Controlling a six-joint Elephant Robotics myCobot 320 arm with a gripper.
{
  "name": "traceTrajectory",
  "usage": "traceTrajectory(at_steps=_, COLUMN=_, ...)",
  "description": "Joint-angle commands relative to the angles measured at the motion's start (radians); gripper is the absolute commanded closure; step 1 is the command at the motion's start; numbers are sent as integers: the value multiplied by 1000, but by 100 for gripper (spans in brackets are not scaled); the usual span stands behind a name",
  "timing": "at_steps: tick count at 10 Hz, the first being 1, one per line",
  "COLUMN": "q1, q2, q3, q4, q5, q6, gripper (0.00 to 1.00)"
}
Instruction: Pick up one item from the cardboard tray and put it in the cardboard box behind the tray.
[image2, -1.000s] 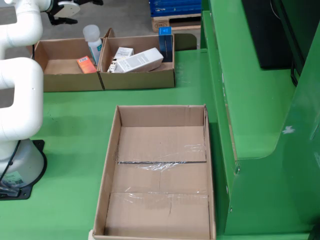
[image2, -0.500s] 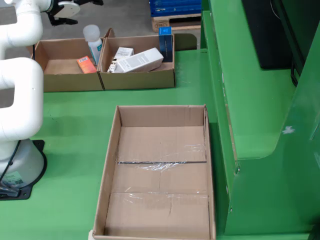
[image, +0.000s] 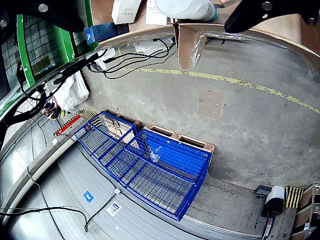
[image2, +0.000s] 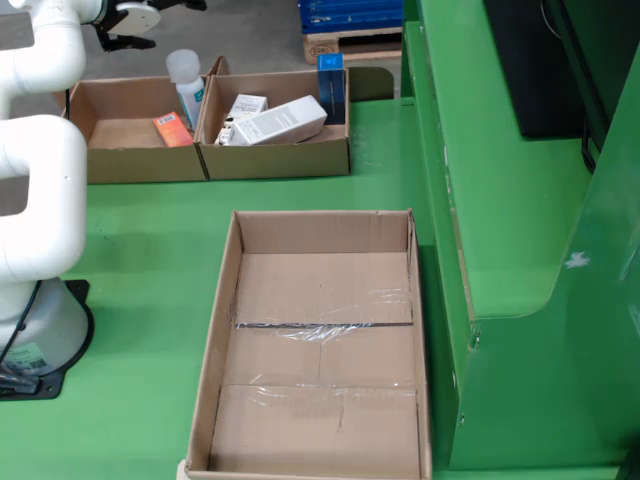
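Overhead view: nothing has shifted over the last second, so we judge the pick not yet begun. The gripper (image2: 150, 22) hangs at far left, jaws spread wide and empty. The items sit in two far cardboard boxes (image2: 275, 160): a translucent plastic bottle (image2: 185, 85), a smooth white carton (image2: 280, 120), an upright blue box (image2: 330, 85). The near cardboard tray (image2: 222, 330) shows a flat, taped floor.

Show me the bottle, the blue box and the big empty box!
Bottle (image2: 184, 80), still view: on its white body.
Blue box (image2: 331, 82), still view: on its front face.
Big empty box (image2: 322, 288), still view: on its bare floor.
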Motion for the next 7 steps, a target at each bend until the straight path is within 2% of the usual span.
traceTrajectory(at_steps=1, q1=2, q2=28, q3=26, q4=11, q5=-9, q6=-6, gripper=0)
traceTrajectory(at_steps=7, q1=-13, q2=41, q3=26, q4=11, q5=-9, q6=-30, gripper=0)
